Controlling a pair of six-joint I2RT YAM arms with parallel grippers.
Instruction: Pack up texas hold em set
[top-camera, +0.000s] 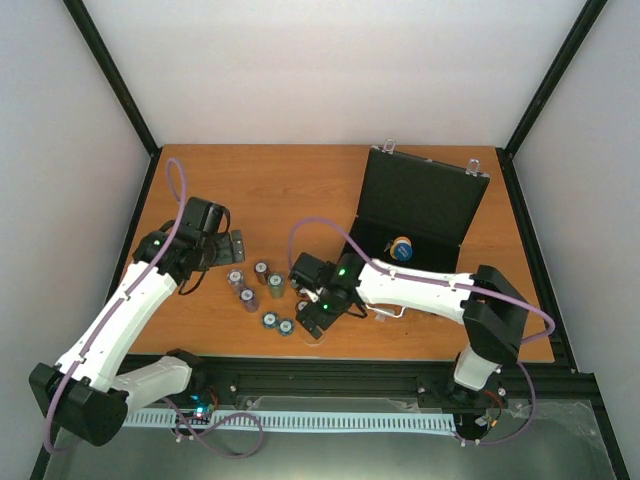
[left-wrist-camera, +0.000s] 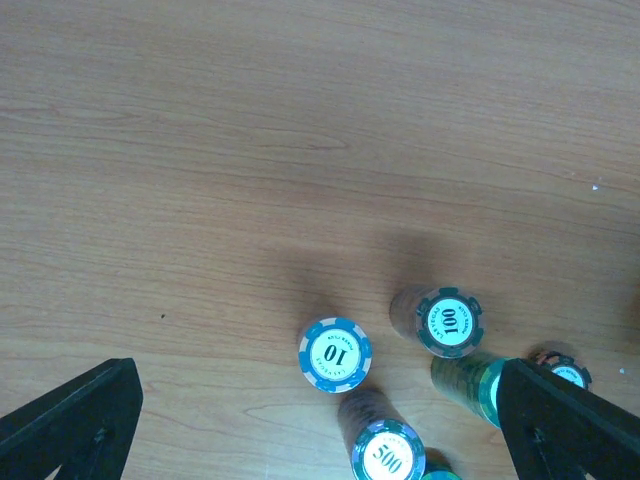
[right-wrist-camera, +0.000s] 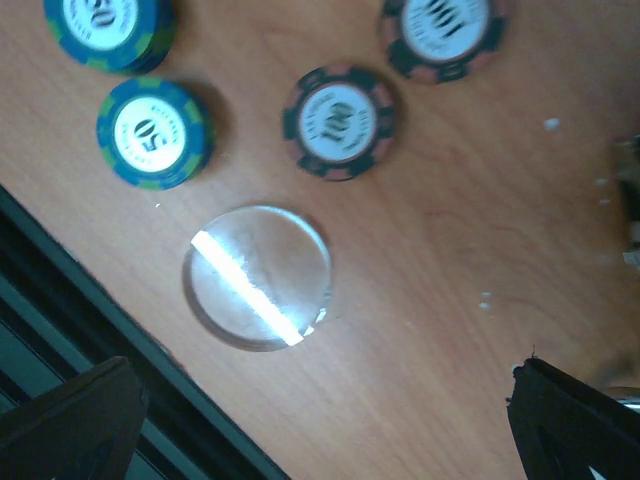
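The texas hold em set lies spread on the wooden table. Its black case (top-camera: 415, 205) stands open at the back right with a blue round disc (top-camera: 401, 247) inside. Several chip stacks (top-camera: 261, 285) stand at the table's middle. My left gripper (left-wrist-camera: 320, 420) hangs open above them, with the "10" stack (left-wrist-camera: 335, 354) and the "500" stack (left-wrist-camera: 387, 460) between its fingers and the "100" stack (left-wrist-camera: 449, 322) just beyond. My right gripper (right-wrist-camera: 320, 420) is open and empty over bare wood. A clear round disc (right-wrist-camera: 258, 277) lies flat just ahead of it, near two "50" stacks (right-wrist-camera: 155, 133).
The table's near edge and a dark metal rail (right-wrist-camera: 100, 330) run close beside the clear disc. Two "100" stacks (right-wrist-camera: 340, 122) stand beyond the disc. The raised case lid (top-camera: 425, 190) rises behind the right arm. Black frame posts (top-camera: 110, 70) flank the table.
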